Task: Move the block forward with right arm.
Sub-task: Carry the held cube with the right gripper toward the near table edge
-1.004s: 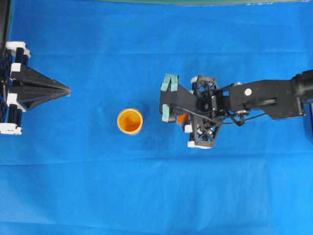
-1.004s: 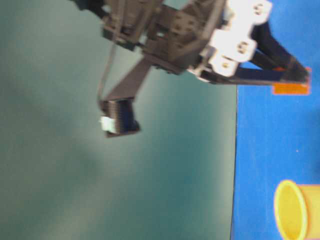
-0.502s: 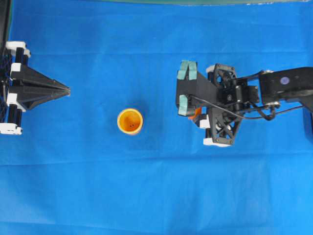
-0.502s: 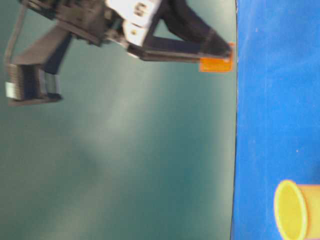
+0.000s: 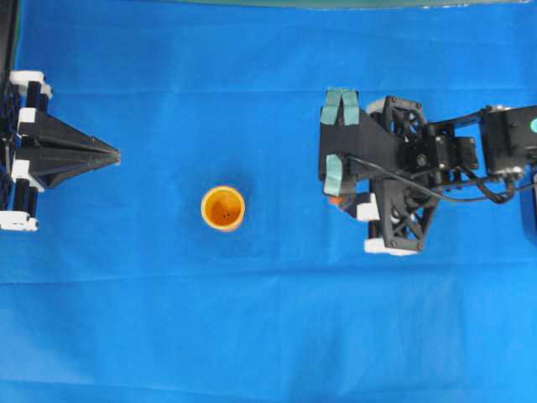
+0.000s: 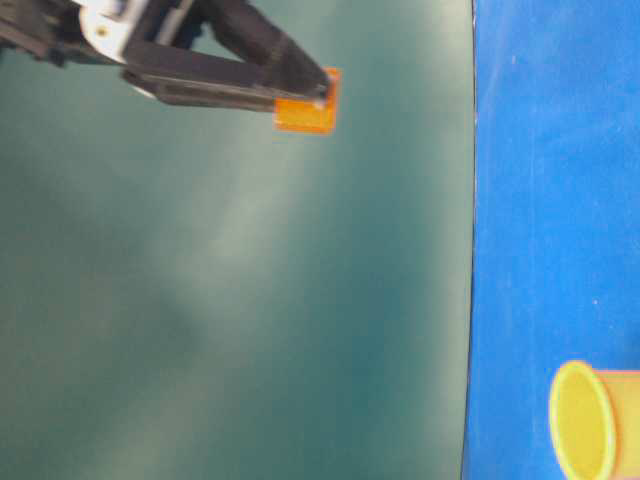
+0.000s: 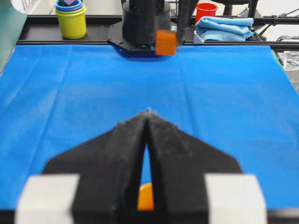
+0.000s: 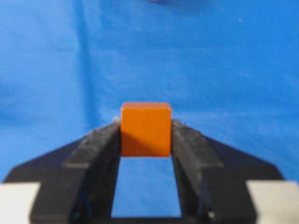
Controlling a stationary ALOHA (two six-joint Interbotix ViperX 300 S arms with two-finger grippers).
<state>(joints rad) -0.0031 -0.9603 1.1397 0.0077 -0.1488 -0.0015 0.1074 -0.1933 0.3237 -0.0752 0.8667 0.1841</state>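
The block (image 8: 145,129), a small orange cube, is clamped between the black fingers of my right gripper (image 8: 145,135), which is shut on it. It hangs well above the blue cloth (image 5: 252,319). In the table-level view the block (image 6: 306,102) sits at the fingertips (image 6: 262,78), far from the cloth surface. From overhead only an orange sliver of the block (image 5: 336,201) shows under the right arm (image 5: 403,159). The block (image 7: 165,42) also shows in the left wrist view, in front of the arm's base. My left gripper (image 7: 148,114) rests shut and empty at the cloth's left edge (image 5: 113,155).
A round orange-yellow cup (image 5: 223,207) stands upright on the cloth, left of the right arm, and shows again in the table-level view (image 6: 590,420). Beyond the table's far edge are stacked cups (image 7: 71,18), a red cup (image 7: 206,10) and a folded blue towel (image 7: 224,28).
The right arm has drawn back to the right in the overhead view and risen, carrying the block farther from the cloth. The cup and left arm have not moved.
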